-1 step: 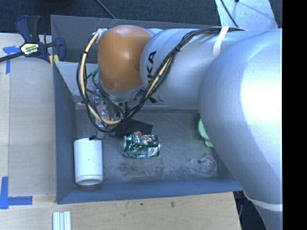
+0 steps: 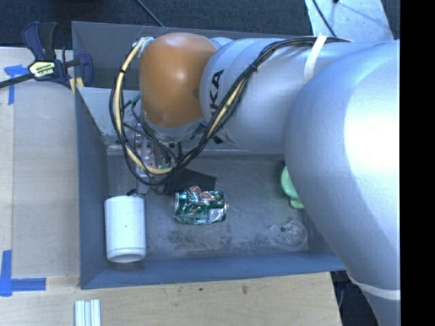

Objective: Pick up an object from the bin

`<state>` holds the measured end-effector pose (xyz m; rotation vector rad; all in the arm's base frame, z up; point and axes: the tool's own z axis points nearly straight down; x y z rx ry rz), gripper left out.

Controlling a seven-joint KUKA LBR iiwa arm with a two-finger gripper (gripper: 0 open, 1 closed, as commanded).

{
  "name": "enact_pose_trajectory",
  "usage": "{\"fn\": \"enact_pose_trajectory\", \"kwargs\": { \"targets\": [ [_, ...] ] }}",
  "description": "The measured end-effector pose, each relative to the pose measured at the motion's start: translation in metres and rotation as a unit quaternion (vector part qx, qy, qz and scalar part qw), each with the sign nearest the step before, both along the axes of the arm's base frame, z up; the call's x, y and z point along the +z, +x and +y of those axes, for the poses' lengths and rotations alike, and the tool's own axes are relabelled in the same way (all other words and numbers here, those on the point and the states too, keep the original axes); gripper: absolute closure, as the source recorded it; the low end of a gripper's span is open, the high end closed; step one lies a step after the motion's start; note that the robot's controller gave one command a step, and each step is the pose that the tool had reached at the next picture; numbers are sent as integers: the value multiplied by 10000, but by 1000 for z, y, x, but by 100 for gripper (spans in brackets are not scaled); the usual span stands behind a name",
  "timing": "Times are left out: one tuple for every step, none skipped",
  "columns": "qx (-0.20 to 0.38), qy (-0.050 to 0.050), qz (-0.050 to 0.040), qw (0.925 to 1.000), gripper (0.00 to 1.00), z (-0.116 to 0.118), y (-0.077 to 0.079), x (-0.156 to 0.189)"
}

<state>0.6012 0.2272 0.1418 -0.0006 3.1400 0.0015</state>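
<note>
The claw (image 2: 153, 160), grip state impossible to tell, hangs with a crushed green can (image 2: 199, 206) lower right and a white cylinder (image 2: 126, 228) lower left.

arm (image 2: 340, 148): fat, smooth silver-grey tube segs w/ rounded joints, black lettering (image 2: 216, 90) on the side. wrist end capped by a glossy orange dome cover (image 2: 173, 80). yellow + black cables (image 2: 124, 107) loop round the dome and run along the arm; a pale strap (image 2: 314, 54) wraps them. gripper (image 2: 155, 156) beneath: dark metal bits w/ wiring.
</note>
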Motion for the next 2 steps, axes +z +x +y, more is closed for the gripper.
{"fn": "enact_pose_trajectory", "kwargs": {
  "targets": [
    [611, 14, -53, 9981, 0, -17, -10, -23],
    [1220, -8, 24, 9925, 0, -62, -12, -45]
  ]
}}
